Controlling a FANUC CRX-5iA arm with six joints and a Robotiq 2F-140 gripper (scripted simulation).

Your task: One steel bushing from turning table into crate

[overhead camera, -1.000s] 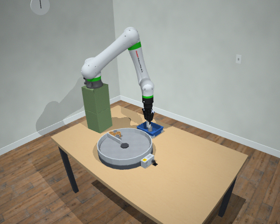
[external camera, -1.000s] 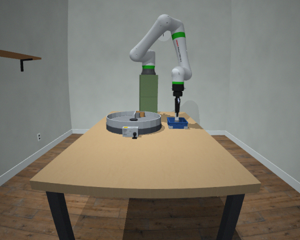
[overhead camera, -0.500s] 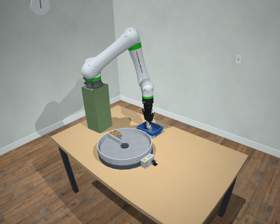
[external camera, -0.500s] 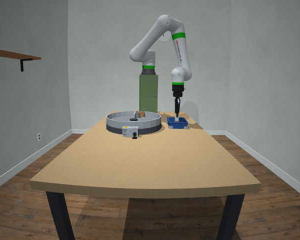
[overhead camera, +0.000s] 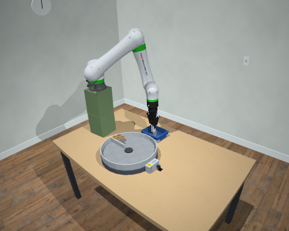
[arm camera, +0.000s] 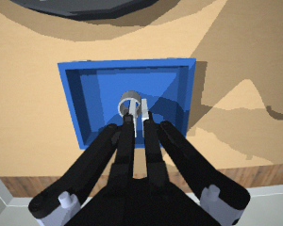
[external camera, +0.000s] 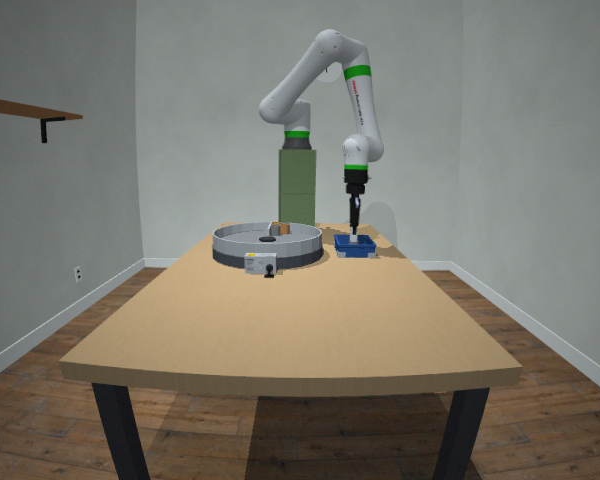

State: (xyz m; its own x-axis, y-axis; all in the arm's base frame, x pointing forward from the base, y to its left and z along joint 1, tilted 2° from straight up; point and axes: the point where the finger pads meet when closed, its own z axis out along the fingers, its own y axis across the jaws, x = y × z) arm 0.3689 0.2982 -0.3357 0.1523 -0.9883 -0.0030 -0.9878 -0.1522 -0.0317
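A grey steel bushing (overhead camera: 154, 133) (arm camera: 130, 95) stands upright inside the blue crate (overhead camera: 162, 136) (external camera: 355, 251) (arm camera: 127, 64). My gripper (overhead camera: 153, 128) (external camera: 354, 237) (arm camera: 139, 106) points down into the crate and is shut on the bushing's wall, one fingertip inside the ring and one outside. Whether the bushing touches the crate floor cannot be told. On the turning table (overhead camera: 139, 155) (external camera: 300, 245), steel bushings (overhead camera: 121, 140) (external camera: 275, 230) and copper-coloured bushings (overhead camera: 122, 137) (external camera: 285, 228) are bunched at the far side by the divider, partly hiding each other.
The turning table's raised rim stands close beside the crate. A straight divider (overhead camera: 118, 143) runs from the rim towards the dark hub (overhead camera: 128, 150) (external camera: 267, 239). A control box (overhead camera: 152, 165) (external camera: 260, 263) is on its front side. The green pedestal (overhead camera: 101, 114) (external camera: 297, 191) stands behind.
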